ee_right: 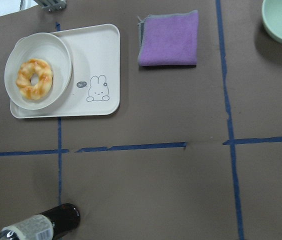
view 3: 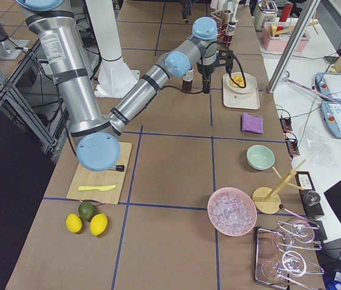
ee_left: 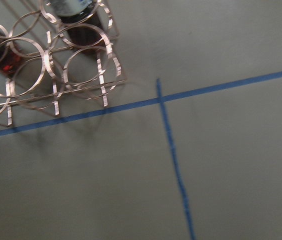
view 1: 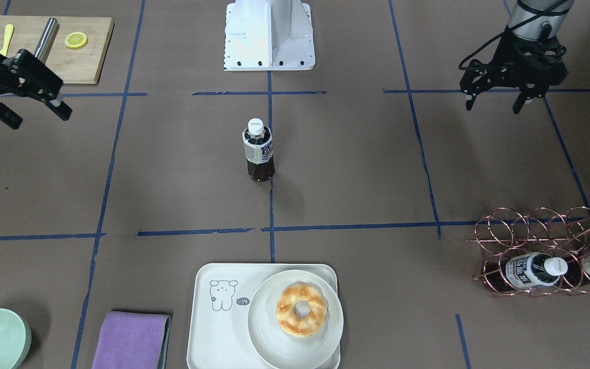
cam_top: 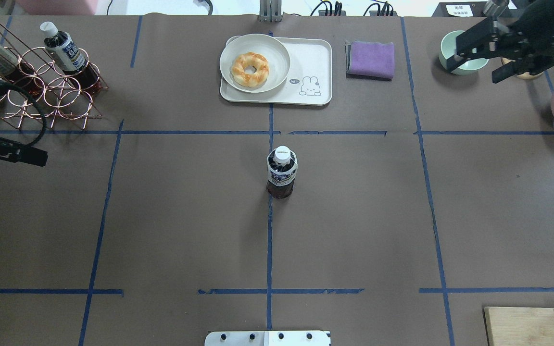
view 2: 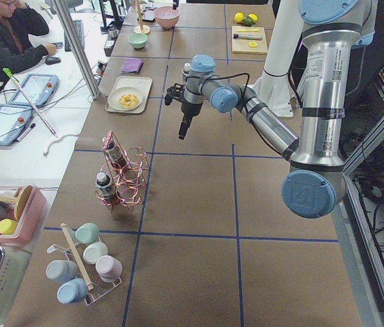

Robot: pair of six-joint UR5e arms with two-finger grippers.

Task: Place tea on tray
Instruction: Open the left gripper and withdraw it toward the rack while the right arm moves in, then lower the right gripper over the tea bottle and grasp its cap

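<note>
While the tea (view 1: 259,151) stands upright mid-way along the bench (view 1: 356,169), well apart from the tray (view 1: 213,333), one plate (view 1: 267,335) with one doughnut (view 1: 301,309) covers half that tray. Two more bottles (view 1: 533,269) lie in one copper rack (view 1: 530,220). The left claw (view 1: 493,105) and right claw (view 1: 39,119) hang spread apart, empty.

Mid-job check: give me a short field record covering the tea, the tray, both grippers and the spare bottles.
tea: upright at the table's centre, off the tray, not gripped
tray: at the table edge far from the robot; rabbit side bare
on tray: plate with doughnut
left gripper: open, empty, apart from the tea
right gripper: open, empty, apart from the tea
other bottles: two, in the rack
task state: tea not yet on tray
</note>
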